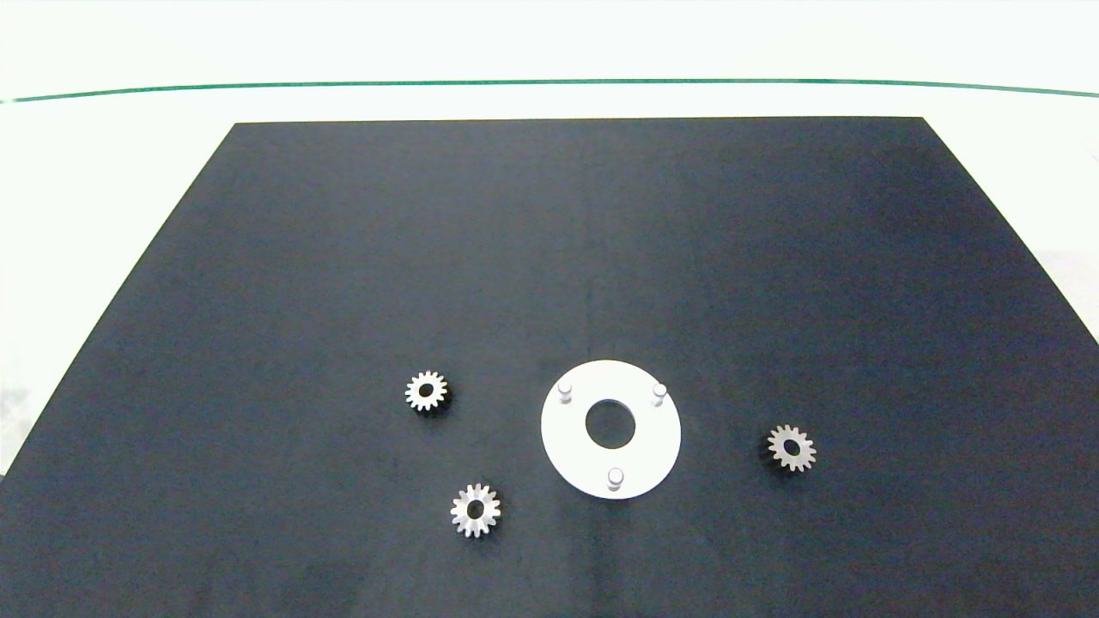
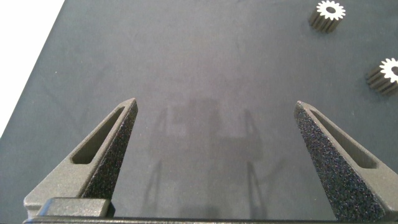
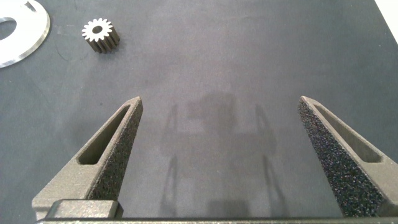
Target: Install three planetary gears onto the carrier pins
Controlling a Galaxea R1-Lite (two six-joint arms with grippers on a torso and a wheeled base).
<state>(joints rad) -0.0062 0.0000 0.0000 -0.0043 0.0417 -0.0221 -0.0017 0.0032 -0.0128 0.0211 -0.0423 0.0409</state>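
Observation:
Three small silver planetary gears lie flat on the black mat: one (image 1: 427, 391) left of the disc, one (image 1: 476, 510) at the front left, one (image 1: 791, 448) to the right. The white disc (image 1: 652, 446) holds three bare carrier pins (image 1: 564, 391) (image 1: 659, 393) (image 1: 615, 478) in a triangle. Neither arm shows in the head view. My left gripper (image 2: 214, 121) is open over bare mat, with two gears (image 2: 328, 14) (image 2: 387, 73) off to one side. My right gripper (image 3: 219, 115) is open too, well apart from a gear (image 3: 101, 35) and the disc's edge (image 3: 34, 40).
The black mat (image 1: 549, 257) covers most of the white table (image 1: 103, 154). A thin green line (image 1: 549, 82) runs across the table beyond the mat's far edge. Nothing else lies on the mat.

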